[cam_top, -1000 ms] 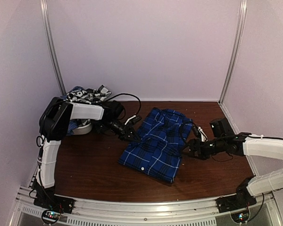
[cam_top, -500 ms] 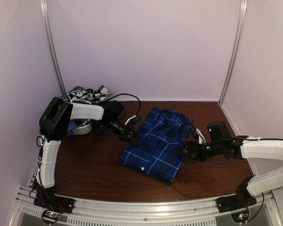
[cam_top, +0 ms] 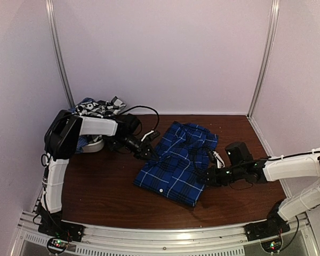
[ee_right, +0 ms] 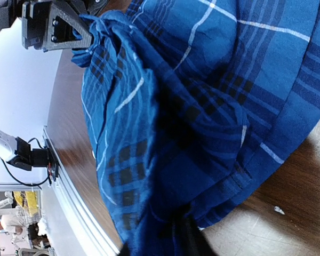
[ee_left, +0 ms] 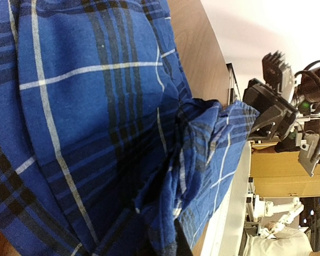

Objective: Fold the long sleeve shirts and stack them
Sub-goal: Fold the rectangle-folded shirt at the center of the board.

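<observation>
The royal-blue plaid long sleeve shirt (cam_top: 178, 160) lies partly folded in the middle of the brown table (cam_top: 106, 186). My left gripper (cam_top: 149, 153) is shut on the shirt's left edge; in the left wrist view the cloth (ee_left: 96, 106) bunches up into the gripper (ee_left: 173, 242). My right gripper (cam_top: 202, 177) is at the shirt's right edge. In the right wrist view the fabric (ee_right: 202, 106) is gathered and pinched in the right gripper (ee_right: 173, 234). Each wrist view also shows the opposite gripper across the shirt: the right one (ee_left: 269, 109) and the left one (ee_right: 56, 26).
A heap of other shirts (cam_top: 98, 108), black-and-white plaid on top, sits at the back left corner behind the left arm. A black cable (cam_top: 146, 109) loops by the left wrist. Pale walls close in the back and both sides; a metal rail (cam_top: 160, 234) runs along the near edge.
My right gripper has moved left onto the shirt's right edge and closed on the cloth. The left gripper has kept its hold and its place.
</observation>
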Robot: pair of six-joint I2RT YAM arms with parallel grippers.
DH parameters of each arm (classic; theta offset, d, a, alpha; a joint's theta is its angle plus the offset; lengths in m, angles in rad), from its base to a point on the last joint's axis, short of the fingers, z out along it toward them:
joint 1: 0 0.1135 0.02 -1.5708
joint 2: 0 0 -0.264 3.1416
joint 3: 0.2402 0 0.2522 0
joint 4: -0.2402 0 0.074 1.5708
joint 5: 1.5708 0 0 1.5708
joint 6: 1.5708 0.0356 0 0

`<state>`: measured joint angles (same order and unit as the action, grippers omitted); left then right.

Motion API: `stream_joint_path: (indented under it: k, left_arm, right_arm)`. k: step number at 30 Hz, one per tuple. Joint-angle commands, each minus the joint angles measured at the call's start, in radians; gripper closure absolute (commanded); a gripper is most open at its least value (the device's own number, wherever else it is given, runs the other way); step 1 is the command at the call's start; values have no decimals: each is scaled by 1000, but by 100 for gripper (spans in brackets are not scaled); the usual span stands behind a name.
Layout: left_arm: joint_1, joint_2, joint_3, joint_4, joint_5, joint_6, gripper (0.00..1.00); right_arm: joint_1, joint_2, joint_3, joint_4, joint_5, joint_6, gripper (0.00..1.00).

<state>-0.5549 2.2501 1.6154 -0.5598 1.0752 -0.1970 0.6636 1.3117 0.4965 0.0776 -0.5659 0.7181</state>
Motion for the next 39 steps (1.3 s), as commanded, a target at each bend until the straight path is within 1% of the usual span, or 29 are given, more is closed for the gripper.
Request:
stream_joint_path:
  k: [1,3,8,13,18,23,27,28,30,33,36,38,39]
  left_arm:
    - [13,-54,15,37,-17,4,100]
    - [20,-72,23,30,-16,3,100]
    - [47,-106,74,-4,-8,7,100]
    - [62,-88,119,-9,-11,-2,100]
    - [62,-9,159,-12,-36,-4,100]
    - [62,77,208,-13,-159,-11,100]
    - [62,133,246,-12,-247,-23,100]
    - [62,138,247,-12,-258,-27,97]
    - [63,137,238,-12,-284,-25,88]
    - [62,119,223,-12,-355,-18,75]
    - [62,86,222,-11,-441,-16,61]
    - [62,58,221,0,-493,-26,53]
    - [62,39,220,7,-514,-33,51]
  right_arm:
    - [4,-52,64,-32,22,-34,92]
    - [1,-84,109,-104,56,-57,100]
    - [-17,-127,185,-240,139,-106,100]
    - [-55,-80,224,-287,177,-149,100]
    - [-103,21,236,-256,194,-193,96]
    - [-147,179,241,-167,187,-230,95]
    - [-156,311,257,-110,161,-247,91]
    - [-157,331,259,-99,160,-248,88]
    - [-156,349,262,-89,165,-247,79]
    - [-156,329,267,-115,198,-252,68]
    - [-157,275,275,-173,257,-268,59]
    - [-159,232,282,-218,298,-279,56]
    - [-159,209,285,-241,318,-286,54]
